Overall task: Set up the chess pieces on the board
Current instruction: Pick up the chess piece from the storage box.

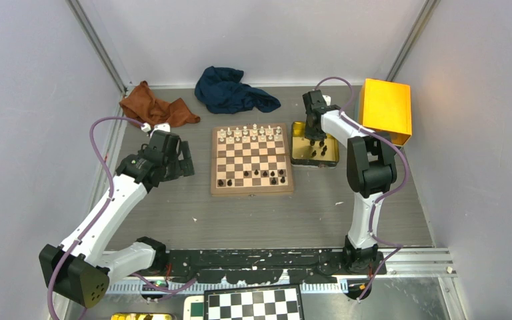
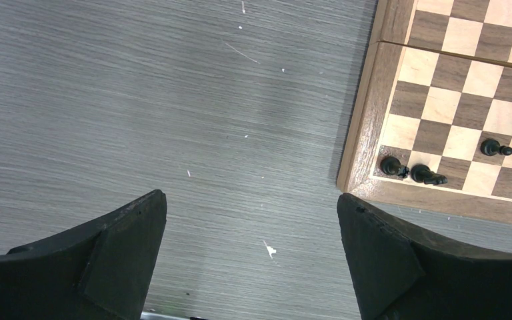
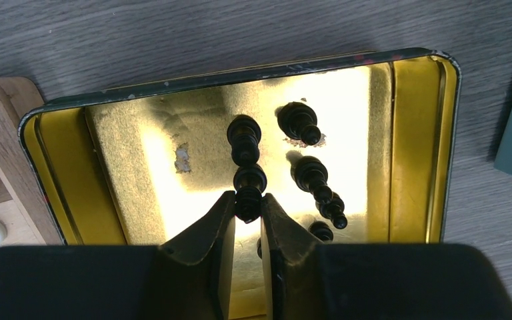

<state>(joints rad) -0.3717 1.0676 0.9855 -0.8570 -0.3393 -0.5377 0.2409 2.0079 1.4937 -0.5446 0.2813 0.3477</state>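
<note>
The right end effector pinches one black chess piece standing in the gold tray. More loose pieces stand near it. The tray lies just beside the board, on its right. The left end effector hangs spread wide above the table, left of the board's near corner.

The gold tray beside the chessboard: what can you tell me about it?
A shallow rectangular tin tray, shiny gold inside with a dark rim and rounded corners, a few scuffs on its floor. It lies flat on the grey table, beside the wooden chessboard. Several black chess pieces sit in it; the right gripper pinches one.
</note>
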